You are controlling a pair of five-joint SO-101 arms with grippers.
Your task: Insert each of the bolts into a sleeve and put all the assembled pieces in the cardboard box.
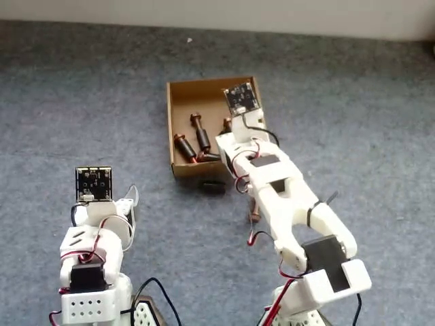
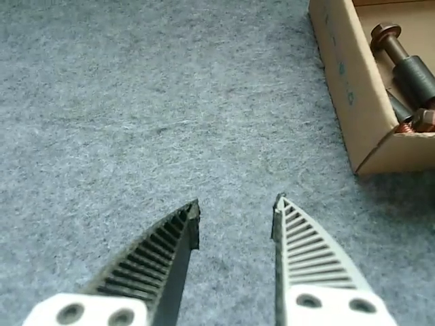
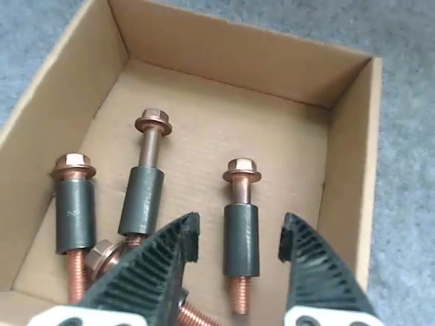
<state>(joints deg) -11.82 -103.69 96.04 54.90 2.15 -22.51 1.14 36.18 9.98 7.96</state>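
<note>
Looks like a small robot workshop or lab. Shown by white plastic robot arms (image 1: 299, 217) with bare red wires (image 1: 96, 246) and open circuit boards (image 1: 93, 183), copper bolts (image 3: 241, 170) in a cardboard box (image 1: 170, 122), all on a grey felt table (image 1: 81, 102).

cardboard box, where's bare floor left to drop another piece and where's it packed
Bare floor runs between the bolt heads and the cardboard box wall farthest from the right gripper, plus a narrow strip between the lone assembled piece and its nearest side wall. Crowded: the corner where the other pieces overlap.
</note>
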